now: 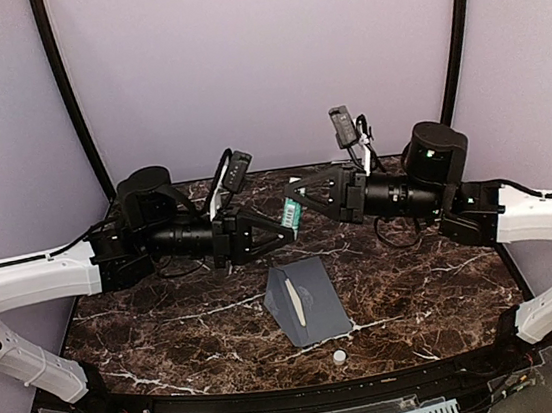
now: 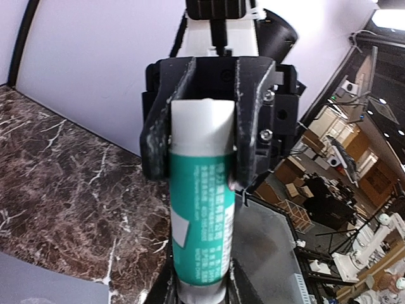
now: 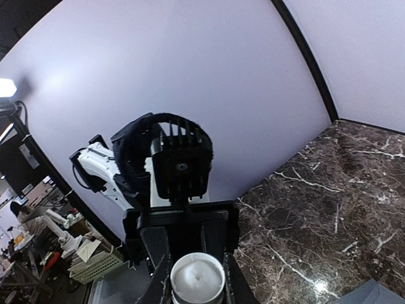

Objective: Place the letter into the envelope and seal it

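Pinching one green glue stick (image 1: pixel 291 214), left tool (image 1: pixel 287 227) and right tool (image 1: pixel 301 200) hover; overhead alone shows the whole envelope (image 1: pixel 319 297).

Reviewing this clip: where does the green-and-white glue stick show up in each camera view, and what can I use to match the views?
Top external: the green-and-white plastic glue stick is mid-picture, raised above the dark brown, white-veined marble tabletop.
Left wrist: the glue stick stands at centre, running up from the bottom edge.
Right wrist: the glue stick is at bottom centre, seen end-on as a white disc.
Shared landmark: that tabletop, at left in the left wrist view and at right in the right wrist view.
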Robot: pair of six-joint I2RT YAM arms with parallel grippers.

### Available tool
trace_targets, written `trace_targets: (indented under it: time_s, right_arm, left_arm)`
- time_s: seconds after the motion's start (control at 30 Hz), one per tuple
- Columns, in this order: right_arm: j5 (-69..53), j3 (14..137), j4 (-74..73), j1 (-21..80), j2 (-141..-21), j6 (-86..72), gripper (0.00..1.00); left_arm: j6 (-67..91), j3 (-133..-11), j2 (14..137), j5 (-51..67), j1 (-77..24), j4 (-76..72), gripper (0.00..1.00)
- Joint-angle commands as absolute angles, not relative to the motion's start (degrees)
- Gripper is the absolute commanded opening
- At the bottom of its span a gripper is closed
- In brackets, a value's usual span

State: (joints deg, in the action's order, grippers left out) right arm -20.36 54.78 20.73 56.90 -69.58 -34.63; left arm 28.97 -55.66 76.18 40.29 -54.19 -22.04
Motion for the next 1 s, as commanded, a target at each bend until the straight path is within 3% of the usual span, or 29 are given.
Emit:
trace_targets:
  time_s: [0.0,0.23,0.5,0.6,0.7,0.97]
  right_arm:
    - [-2.4,59.9,9.7,58.8,-72.8,-34.3,0.00]
    - [18.6,69.7,-6.7,64.1,-83.2,-39.5,0.00]
    - [20.7,75.9,-9.9,66.5,-89.6,-40.0,0.02]
    - [18.8,73.9,-7.0,66.3,-86.8,-38.4,0.17]
    - [13.7,69.0,-1.8,64.7,-81.9,-37.3,0.40]
    - [-9.5,52.0,22.3,56.7,-69.4,-37.8,0.75]
  left_arm:
    - [24.0,-55.9,74.9,29.6,-54.5,-16.6,0.00]
    - [23.0,-57.1,76.3,13.4,-54.5,-7.9,0.00]
    - [24.2,-57.6,78.0,8.8,-54.5,-5.9,0.00]
    - [25.0,-56.9,77.4,10.9,-54.6,-7.6,0.00]
    - [25.9,-56.3,76.3,12.7,-54.5,-8.9,0.00]
    - [27.3,-54.0,73.0,23.2,-54.0,-14.0,0.00]
